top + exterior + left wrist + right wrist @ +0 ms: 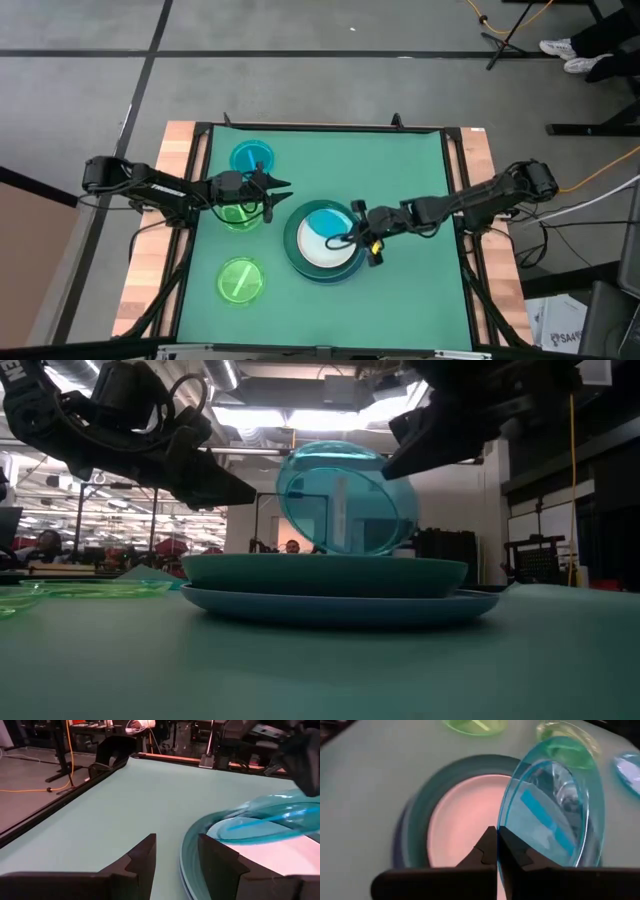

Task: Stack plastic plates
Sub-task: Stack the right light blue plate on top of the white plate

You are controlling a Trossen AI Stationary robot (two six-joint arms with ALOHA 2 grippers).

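The right tool [497,851] pinches the rim of a cyan plate [555,805], holding it tilted on edge above the stack [322,243]: white plate [462,822] inside the dark green plate [422,795], on the blue plate [330,606]. The left tool [281,184] hovers with fingers apart, just beside the stack's rim, above a lime plate [238,213]. Behind it lies a second cyan plate [251,158]; another lime plate [241,279] sits apart, toward the worktop's [400,160] near edge. Open green surface lies beyond the right tool.
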